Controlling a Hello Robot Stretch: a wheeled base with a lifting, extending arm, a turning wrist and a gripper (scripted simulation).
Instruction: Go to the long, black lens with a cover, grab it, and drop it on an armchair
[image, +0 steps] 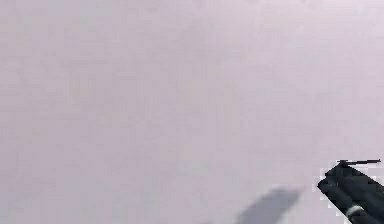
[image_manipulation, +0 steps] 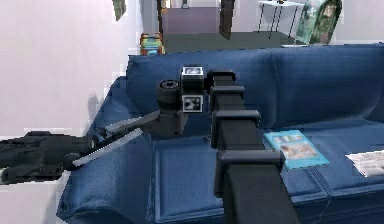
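Here, the gripper (image_manipulation: 95, 145) at the end of the dark, square-section arm (image_manipulation: 235, 130) grasps the long, black, tubular lens (image_manipulation: 40, 158). The lens hangs off the fingers just past the armrest of the blue upholstered seat (image_manipulation: 300, 85), against a pale bare wall (image: 150, 100). The step in hand appears to be placement: carry the lens inward over the seat's cushion before letting go. Release it low so it does not roll, and short of the 1 light-blue book (image_manipulation: 295, 148) and 1 white sheet (image_manipulation: 366, 161) lying there. The seat looks wide, more sofa than armchair. Behind its backrest, a doorway opens toward a white table (image_manipulation: 280, 8).
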